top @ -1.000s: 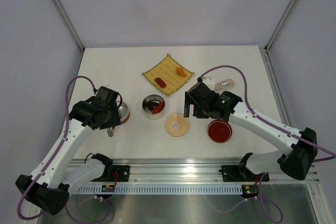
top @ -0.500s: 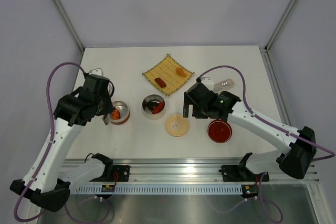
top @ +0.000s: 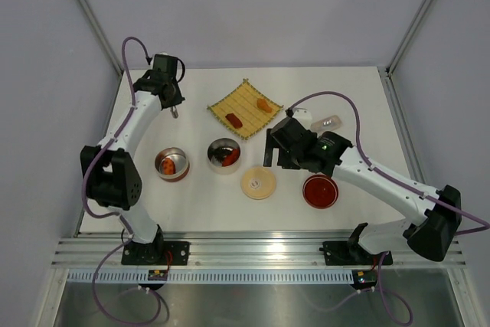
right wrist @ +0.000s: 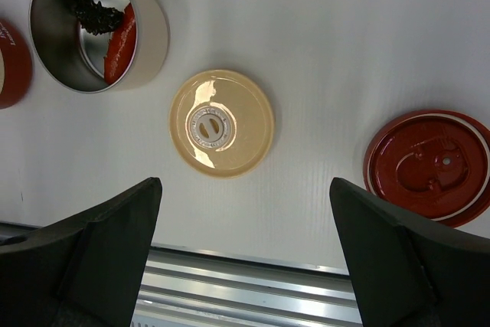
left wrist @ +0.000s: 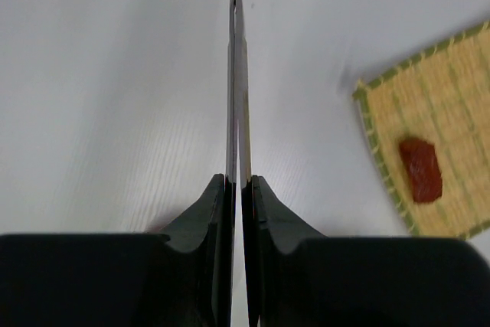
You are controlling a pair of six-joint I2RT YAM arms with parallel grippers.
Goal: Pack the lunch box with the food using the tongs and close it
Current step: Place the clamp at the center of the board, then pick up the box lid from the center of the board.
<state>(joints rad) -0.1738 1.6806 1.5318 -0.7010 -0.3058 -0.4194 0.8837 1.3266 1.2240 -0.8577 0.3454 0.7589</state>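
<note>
The left gripper [left wrist: 236, 189] is nearly closed, pinching the tongs [left wrist: 237, 74]. Their two thin arms are pressed flat together and stick straight out ahead of the fingers over bare table, and the woven mat [left wrist: 452, 89] with a red food piece [left wrist: 421, 169] lies off to its right. The right gripper [right wrist: 245, 189] is spread fully wide and holds nothing; the cream lid [right wrist: 221, 122] lies flat below it, centred between the two fingers. The lunch box [right wrist: 149, 36] stands open ahead-left of it with a red piece [right wrist: 116, 47] and a dark piece [right wrist: 98, 14] inside – the red lid [right wrist: 429, 166] is ahead-right.
</note>
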